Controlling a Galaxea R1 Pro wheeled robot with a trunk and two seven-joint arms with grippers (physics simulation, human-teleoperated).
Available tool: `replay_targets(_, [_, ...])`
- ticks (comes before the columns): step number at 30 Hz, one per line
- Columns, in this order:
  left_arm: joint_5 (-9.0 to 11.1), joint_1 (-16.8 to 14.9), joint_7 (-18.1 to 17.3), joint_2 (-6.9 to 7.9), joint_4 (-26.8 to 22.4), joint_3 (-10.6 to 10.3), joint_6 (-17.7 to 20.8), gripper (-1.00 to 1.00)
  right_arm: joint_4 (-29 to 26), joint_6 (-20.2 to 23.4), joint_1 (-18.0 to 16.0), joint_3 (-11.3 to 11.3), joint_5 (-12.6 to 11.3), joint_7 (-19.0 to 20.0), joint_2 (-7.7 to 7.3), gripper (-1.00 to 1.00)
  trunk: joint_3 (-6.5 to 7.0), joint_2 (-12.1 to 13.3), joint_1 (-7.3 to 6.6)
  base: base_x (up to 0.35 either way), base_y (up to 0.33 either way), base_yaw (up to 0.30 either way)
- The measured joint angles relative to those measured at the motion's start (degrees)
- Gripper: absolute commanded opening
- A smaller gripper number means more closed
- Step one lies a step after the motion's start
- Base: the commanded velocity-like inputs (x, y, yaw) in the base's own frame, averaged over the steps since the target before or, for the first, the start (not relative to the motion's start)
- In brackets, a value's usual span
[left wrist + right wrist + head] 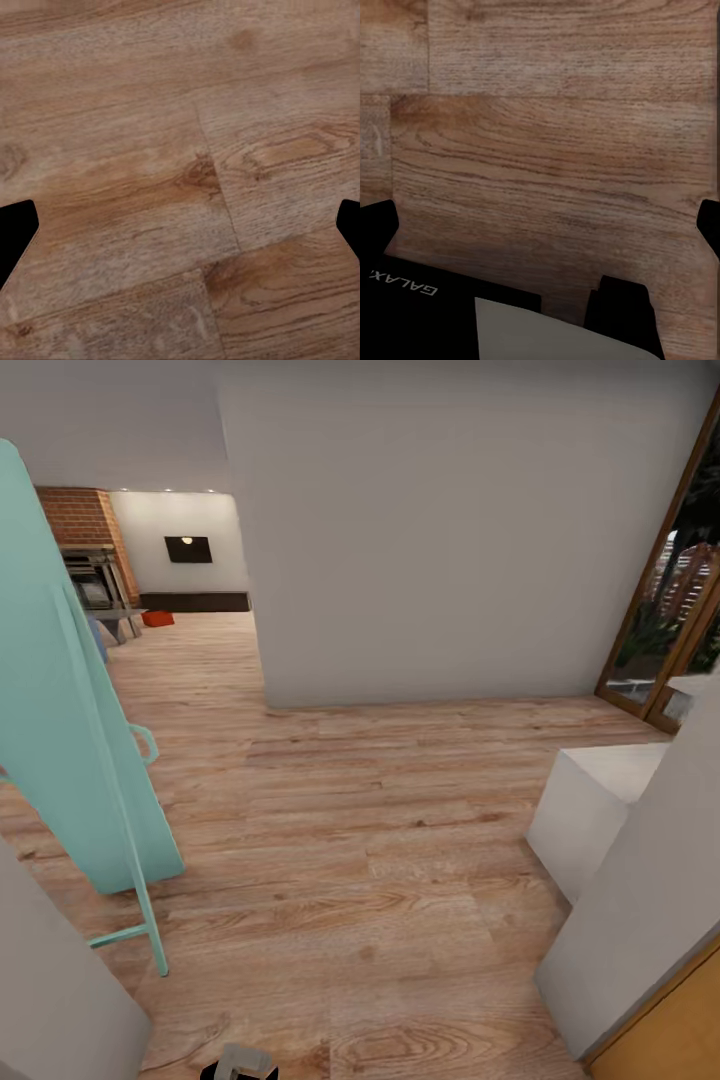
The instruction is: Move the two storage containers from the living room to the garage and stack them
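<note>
- A robot stands in a hallway of light wood-plank floor [380, 840], facing a pale grey wall [440, 540]; the living room [180, 590] opens far to the left, past that wall's corner.
- One orange-red storage container [157, 619] sits on the far living-room floor, below the black wall TV [188, 549] and beside the red-brick chimney [85, 520]. The second container cannot be made out from here.
- Risk, as a judgement: the path to the containers runs through the gap between the wall corner and a leaning turquoise board on a thin frame [70, 710] at near left. Cutting the turn too tightly could clip the frame and tip it.
- A white block [600, 810] at near right narrows the room for swinging wide.
- The left claw [180, 225] hangs over bare planks, spread wide and empty, its dark fingertips [16, 232] at the frame's edges.
- The right claw [547, 232] is likewise spread and empty over the floor.
- A glazed door [675, 600] at far right shows greenery outside.
</note>
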Motion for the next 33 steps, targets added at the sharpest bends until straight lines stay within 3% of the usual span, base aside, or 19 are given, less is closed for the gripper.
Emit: replay_targets(33, [0.0,0.0,0.0,0.01,0.0,0.0,0.0,1.00,0.0,0.0,0.0,0.0,0.0,0.0,0.00,1.00,0.00,0.0,0.00,0.276,0.000,0.000])
